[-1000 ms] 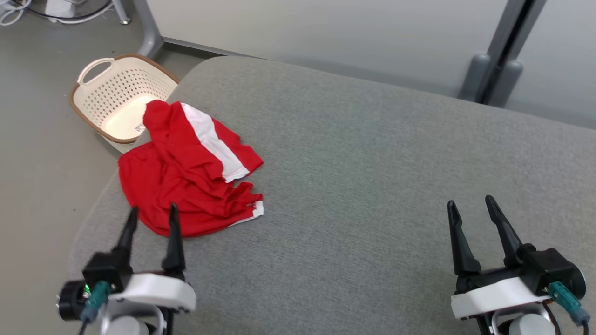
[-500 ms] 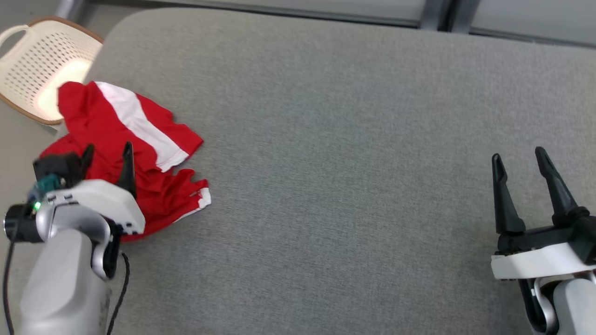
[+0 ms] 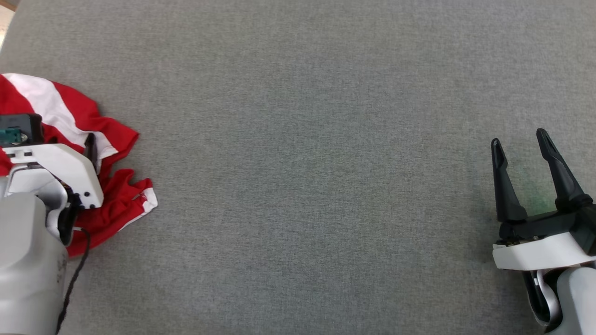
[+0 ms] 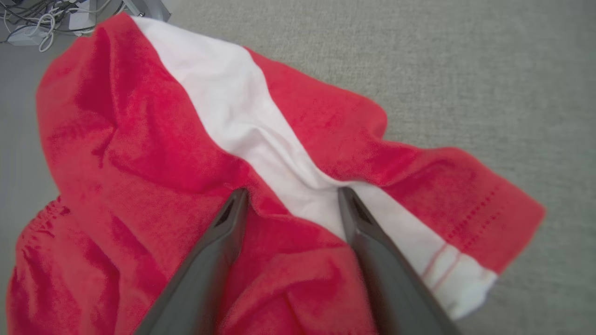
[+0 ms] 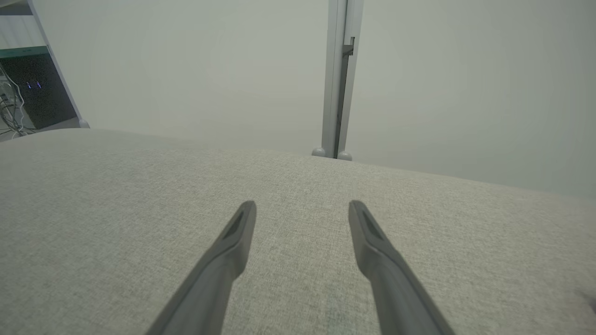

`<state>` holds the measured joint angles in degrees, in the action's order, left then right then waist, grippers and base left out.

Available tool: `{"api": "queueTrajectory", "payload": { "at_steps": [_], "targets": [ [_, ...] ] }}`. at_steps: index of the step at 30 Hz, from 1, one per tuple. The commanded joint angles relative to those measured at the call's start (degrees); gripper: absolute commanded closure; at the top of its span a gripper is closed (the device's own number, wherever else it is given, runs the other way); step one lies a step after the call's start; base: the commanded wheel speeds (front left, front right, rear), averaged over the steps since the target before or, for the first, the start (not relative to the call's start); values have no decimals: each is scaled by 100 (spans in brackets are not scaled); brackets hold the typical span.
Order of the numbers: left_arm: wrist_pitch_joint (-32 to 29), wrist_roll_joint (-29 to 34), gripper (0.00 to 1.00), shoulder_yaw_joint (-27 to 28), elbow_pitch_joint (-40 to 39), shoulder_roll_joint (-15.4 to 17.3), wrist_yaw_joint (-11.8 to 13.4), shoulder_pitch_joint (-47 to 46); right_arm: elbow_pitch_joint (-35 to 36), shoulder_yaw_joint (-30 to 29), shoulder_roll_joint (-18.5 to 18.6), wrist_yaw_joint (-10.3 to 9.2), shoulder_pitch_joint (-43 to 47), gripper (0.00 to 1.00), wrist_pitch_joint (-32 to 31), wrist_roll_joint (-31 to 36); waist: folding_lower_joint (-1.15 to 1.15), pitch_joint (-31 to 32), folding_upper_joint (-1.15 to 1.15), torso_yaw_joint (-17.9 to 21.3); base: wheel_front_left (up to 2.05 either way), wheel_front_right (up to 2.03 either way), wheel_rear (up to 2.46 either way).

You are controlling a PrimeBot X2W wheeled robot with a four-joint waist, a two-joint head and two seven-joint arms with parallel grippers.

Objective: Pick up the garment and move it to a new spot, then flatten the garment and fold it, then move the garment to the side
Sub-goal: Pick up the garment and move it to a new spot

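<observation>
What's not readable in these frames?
- Head view: garment is cut off by the left edge and covered by the left wrist.
- Left wrist view: left gripper fingers are spread on the garment; folds hide whether they pinch any.
- Right wrist view: dark blur at the lower-right corner, unidentifiable.

- The garment (image 4: 116,139): bright red, one broad white stripe, white hem with thin red lines.
- The counter (image 3: 302,163): plain grey weave, faint green tinge at lower right.
- My left claw (image 4: 292,193) and right claw (image 3: 519,138): black fingers, white bodies.
</observation>
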<state>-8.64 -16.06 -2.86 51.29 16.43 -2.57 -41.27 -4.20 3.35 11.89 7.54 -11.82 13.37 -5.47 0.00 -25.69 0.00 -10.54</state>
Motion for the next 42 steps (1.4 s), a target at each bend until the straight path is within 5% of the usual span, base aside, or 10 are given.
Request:
{"api": "queueTrajectory", "payload": {
  "at_steps": [1,4,5,6,18,25,42],
  "targets": [
    [-125,119,0,-105,254,97,-17,-77,37,29,4,-10,-71,0,22,17,0,-102,0,98,0,0,0],
    [-281,188,2,-208,610,167,-8,-94,36,65,-23,-10,-65,0,37,52,0,-146,0,138,0,0,0],
    [-304,185,76,-224,702,168,-8,-101,24,75,-32,-10,-69,0,40,62,0,-153,0,150,0,0,0],
    [-294,178,100,-232,771,173,0,-115,8,86,-45,-10,-76,0,46,69,0,-152,0,159,0,0,0],
    [850,27,100,-141,588,206,-71,-193,-332,158,-285,-10,9,0,138,26,0,467,0,119,0,0,0],
    [1478,-295,100,5,-172,-132,-116,33,-607,224,-467,-10,145,0,174,6,0,1089,0,97,0,0,0],
    [320,-678,100,-551,-3636,-1128,310,1286,-731,302,-747,-10,227,0,190,-77,0,1698,0,544,0,0,0]
  ]
}}
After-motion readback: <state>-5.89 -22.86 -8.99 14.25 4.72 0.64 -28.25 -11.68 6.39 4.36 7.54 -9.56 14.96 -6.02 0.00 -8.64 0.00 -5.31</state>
